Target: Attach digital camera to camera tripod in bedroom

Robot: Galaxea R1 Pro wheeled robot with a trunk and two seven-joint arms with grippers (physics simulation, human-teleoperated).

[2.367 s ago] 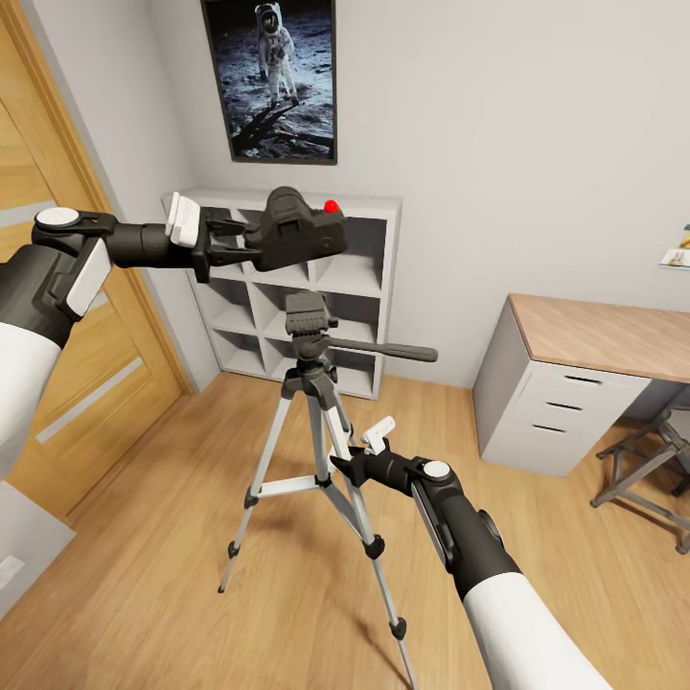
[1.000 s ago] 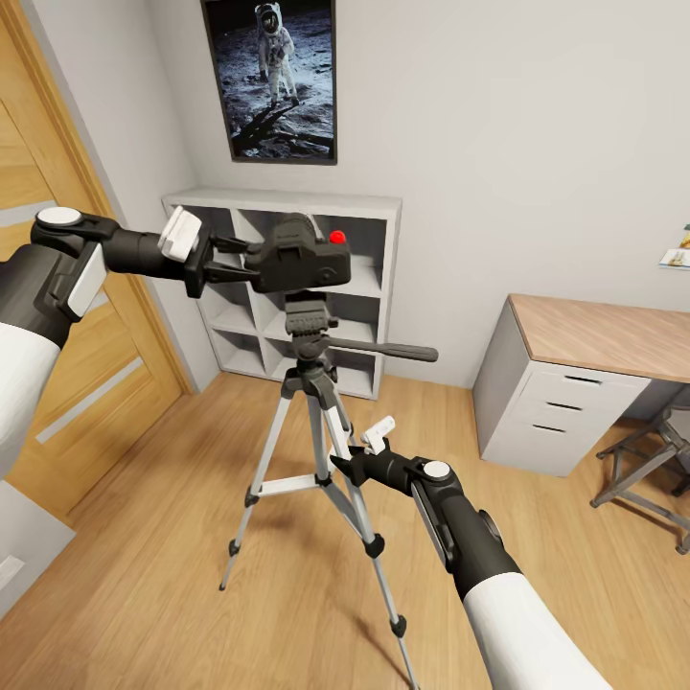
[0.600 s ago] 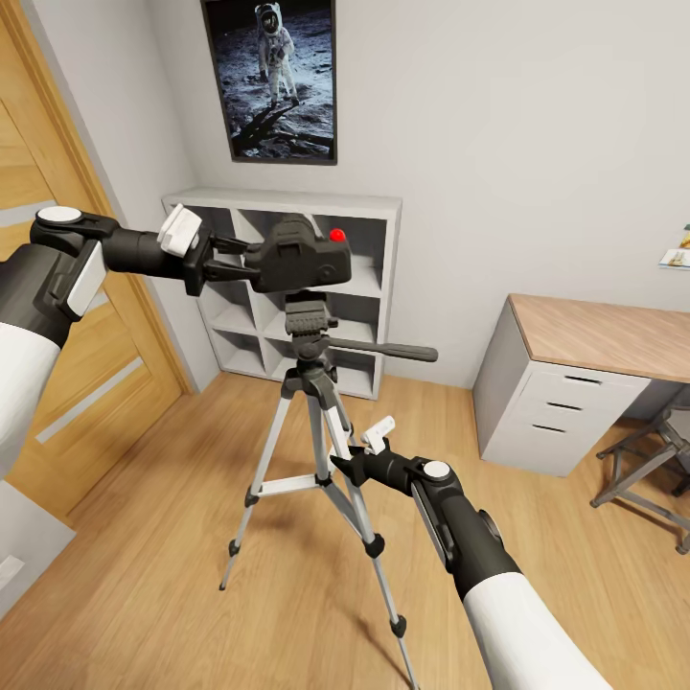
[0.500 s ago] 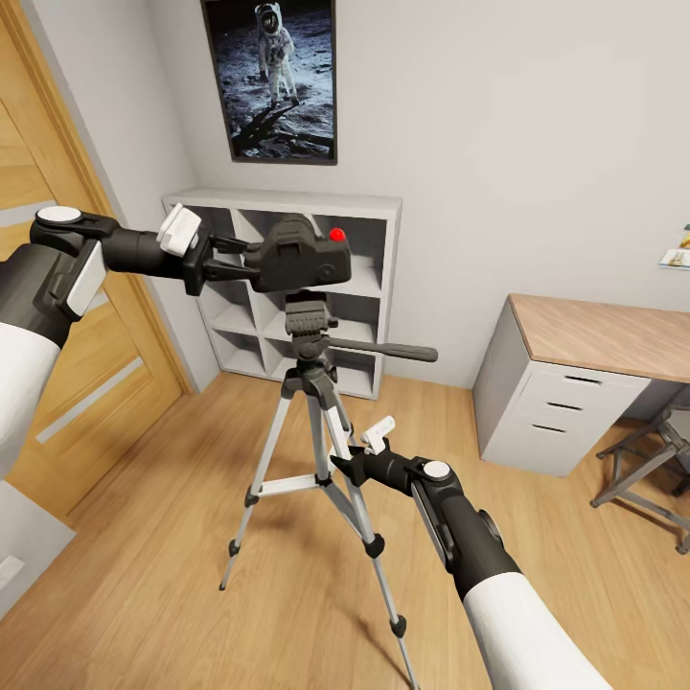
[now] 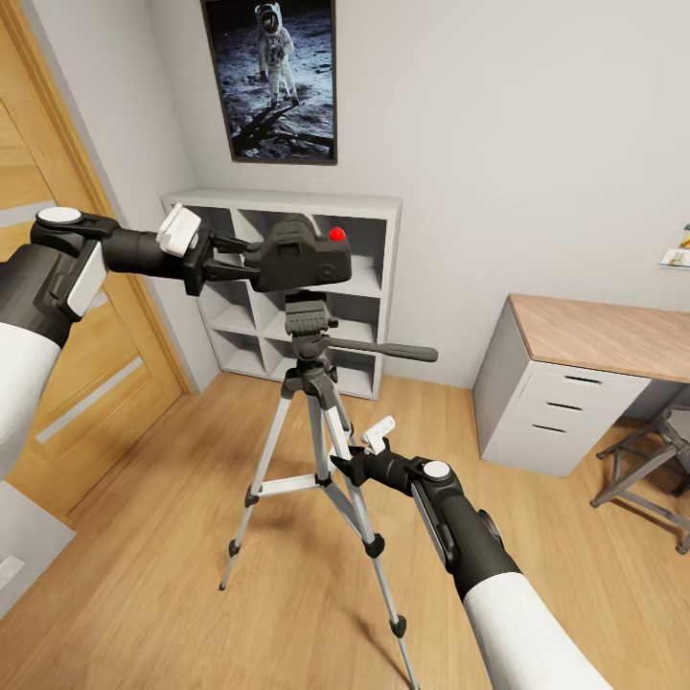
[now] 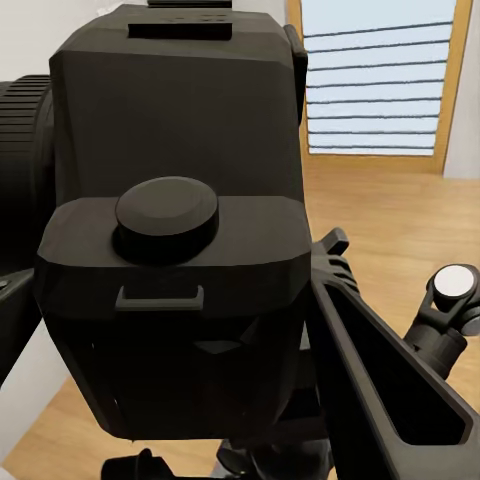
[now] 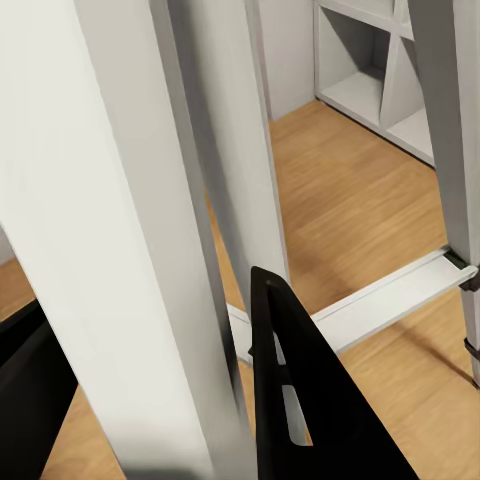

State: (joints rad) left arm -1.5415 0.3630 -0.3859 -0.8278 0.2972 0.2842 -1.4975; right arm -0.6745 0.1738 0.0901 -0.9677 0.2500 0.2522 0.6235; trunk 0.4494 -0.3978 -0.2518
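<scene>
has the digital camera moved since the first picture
Yes. The digital camera has come down against the white shelf behind it, now just above the camera tripod head.

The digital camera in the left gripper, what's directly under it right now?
Directly under the digital camera, held by the left gripper, is the camera tripod, its black head just below the camera's base. The camera body covers the mounting plate, so contact can't be confirmed.
</scene>
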